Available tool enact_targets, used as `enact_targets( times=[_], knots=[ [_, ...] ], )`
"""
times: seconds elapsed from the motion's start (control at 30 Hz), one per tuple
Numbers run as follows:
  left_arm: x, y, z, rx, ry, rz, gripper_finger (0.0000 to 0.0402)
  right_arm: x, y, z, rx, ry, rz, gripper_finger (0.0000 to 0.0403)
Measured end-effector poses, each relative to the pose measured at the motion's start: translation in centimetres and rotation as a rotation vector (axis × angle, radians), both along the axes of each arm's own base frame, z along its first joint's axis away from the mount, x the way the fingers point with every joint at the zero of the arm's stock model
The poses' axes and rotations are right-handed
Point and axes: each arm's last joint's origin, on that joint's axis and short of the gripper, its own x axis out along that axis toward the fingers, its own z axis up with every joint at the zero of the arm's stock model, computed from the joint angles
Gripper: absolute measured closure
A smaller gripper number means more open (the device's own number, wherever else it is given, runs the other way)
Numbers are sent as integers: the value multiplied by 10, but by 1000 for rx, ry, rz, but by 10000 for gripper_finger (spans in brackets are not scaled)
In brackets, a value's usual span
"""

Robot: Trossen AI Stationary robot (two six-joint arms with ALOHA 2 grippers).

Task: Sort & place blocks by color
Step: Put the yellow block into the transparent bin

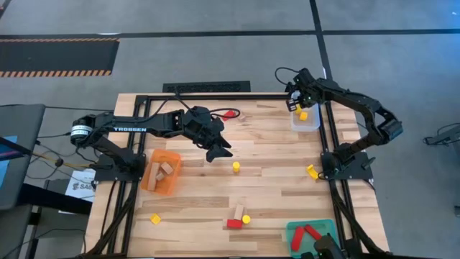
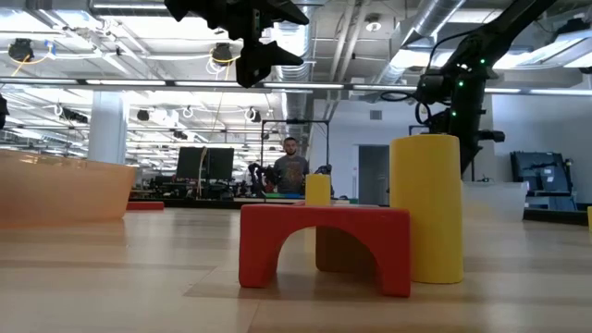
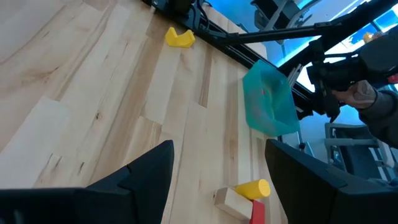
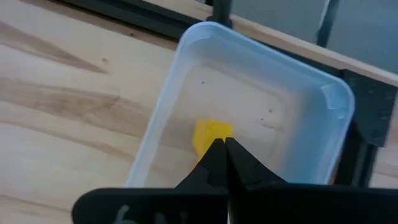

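My left gripper (image 1: 215,149) hangs open above the table's middle, well clear of the wood (image 3: 217,186), with nothing between its fingers. My right gripper (image 4: 224,157) is shut and empty over the clear tray (image 1: 313,122) at the far right. A yellow block (image 4: 210,133) lies on that tray's floor, just beyond the fingertips. A yellow cylinder (image 1: 236,167) stands alone at mid-table. Near the front edge a red arch block (image 2: 324,242), a wooden block (image 1: 239,211) and a yellow cylinder (image 2: 425,208) stand together. Further yellow blocks (image 1: 311,171) (image 1: 155,219) lie apart.
An orange tray (image 1: 152,181) with wooden blocks sits at the left, under the left arm. A green tray (image 1: 293,232) with red blocks is at the near right corner. A red piece (image 1: 230,113) lies by the far edge. A person (image 2: 291,168) stands far behind the table.
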Motion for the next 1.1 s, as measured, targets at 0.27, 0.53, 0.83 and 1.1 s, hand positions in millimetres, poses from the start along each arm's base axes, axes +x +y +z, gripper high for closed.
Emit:
enact_targets(
  times=[0.27, 0.53, 0.83, 1.1],
  knots=[
    [0, 0, 0, 4, -1, -1, 162, 0, 0, 0, 12, -28, 11, 401],
    [0, 0, 0, 6, -1, 2, 162, 0, -10, -12, 39, 9, -3, 401],
    [0, 0, 0, 6, -1, 3, 162, -1, -10, -13, 40, 25, -8, 401],
    [0, 0, 0, 8, 0, 7, 162, -1, -11, -10, 45, 28, -25, 401]
  ],
)
